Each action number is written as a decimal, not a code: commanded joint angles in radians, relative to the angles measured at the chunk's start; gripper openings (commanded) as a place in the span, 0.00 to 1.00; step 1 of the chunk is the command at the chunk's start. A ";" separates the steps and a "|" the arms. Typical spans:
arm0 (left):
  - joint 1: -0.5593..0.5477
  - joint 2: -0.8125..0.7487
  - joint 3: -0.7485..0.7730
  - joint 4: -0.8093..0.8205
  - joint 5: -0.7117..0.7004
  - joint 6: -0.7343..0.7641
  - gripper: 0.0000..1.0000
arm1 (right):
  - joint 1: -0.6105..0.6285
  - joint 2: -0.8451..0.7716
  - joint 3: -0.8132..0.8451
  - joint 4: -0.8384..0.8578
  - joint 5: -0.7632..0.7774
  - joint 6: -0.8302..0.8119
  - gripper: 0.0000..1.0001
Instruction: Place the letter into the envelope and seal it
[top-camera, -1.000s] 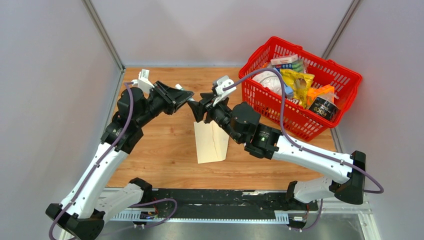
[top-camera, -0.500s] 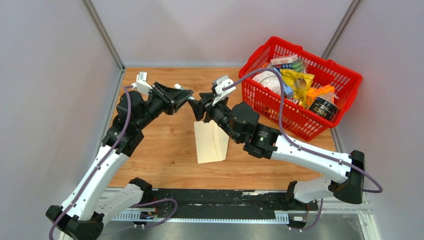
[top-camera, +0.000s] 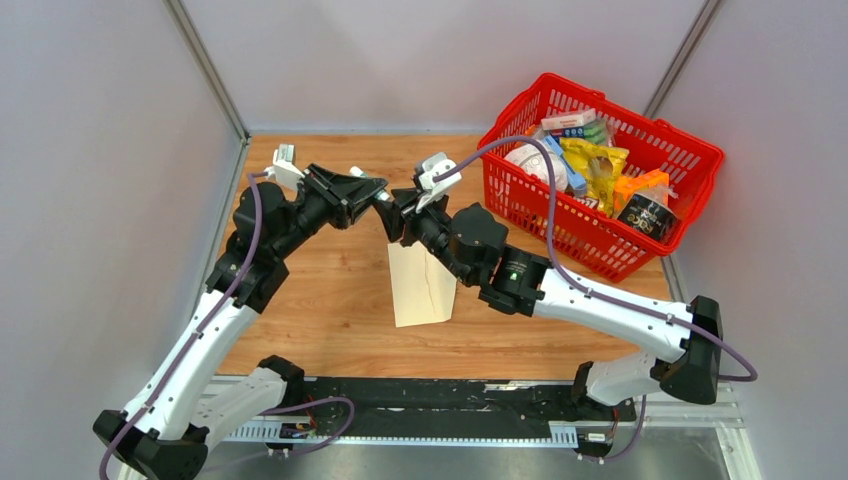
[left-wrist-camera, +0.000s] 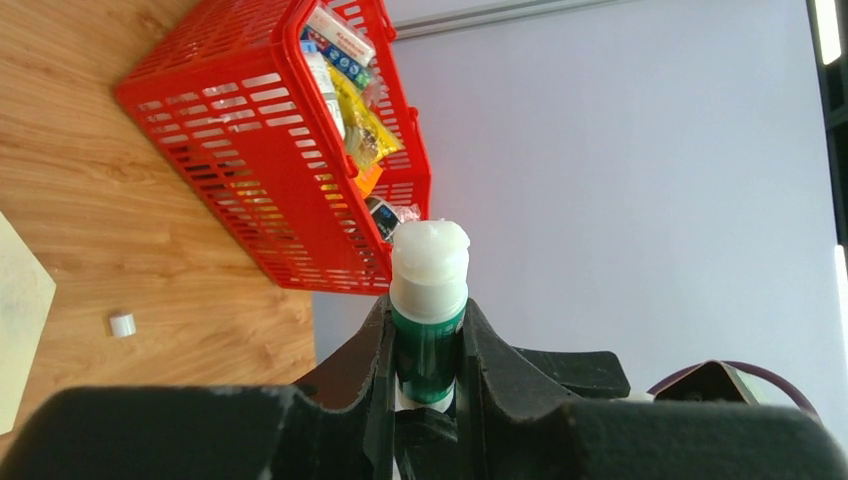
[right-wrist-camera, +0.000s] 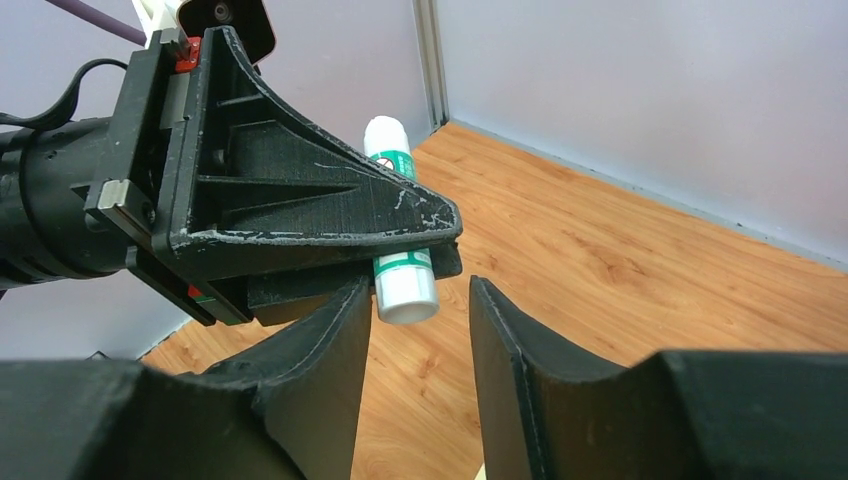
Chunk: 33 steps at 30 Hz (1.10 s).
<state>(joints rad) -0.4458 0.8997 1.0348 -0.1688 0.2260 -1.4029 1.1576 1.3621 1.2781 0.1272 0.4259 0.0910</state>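
The envelope (top-camera: 420, 285) lies flat on the wooden table, pale cream, partly under my right arm; its corner shows in the left wrist view (left-wrist-camera: 18, 310). The letter is not in view. My left gripper (top-camera: 374, 194) is shut on a green and white glue stick (left-wrist-camera: 429, 300), held above the table. In the right wrist view the glue stick (right-wrist-camera: 401, 270) crosses the left gripper (right-wrist-camera: 300, 220). My right gripper (right-wrist-camera: 418, 315) is open, its fingers either side of the stick's white lower end without touching it. The two grippers meet above the envelope's far end, the right gripper (top-camera: 398, 212) to the right.
A red basket (top-camera: 600, 240) full of packets and tins stands at the back right of the table, also in the left wrist view (left-wrist-camera: 260, 150). A small white cap (left-wrist-camera: 122, 324) lies on the wood near the envelope. Grey walls close in the table on three sides.
My right arm has barely moved; its fingers are closing around the glue stick's end. The left gripper holds the stick as before. The envelope has not moved.
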 joint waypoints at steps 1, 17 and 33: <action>0.002 -0.005 -0.009 0.034 0.029 -0.077 0.00 | 0.007 0.002 0.049 0.057 0.011 -0.008 0.42; 0.002 0.007 -0.038 0.081 0.055 -0.088 0.00 | 0.005 0.009 0.075 0.002 0.040 0.001 0.00; 0.002 0.021 -0.058 0.196 0.099 0.050 0.54 | -0.009 -0.116 0.093 -0.300 0.137 0.069 0.00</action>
<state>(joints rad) -0.4427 0.9173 0.9817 -0.0570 0.2897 -1.3808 1.1564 1.2961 1.3399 -0.1066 0.5137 0.1318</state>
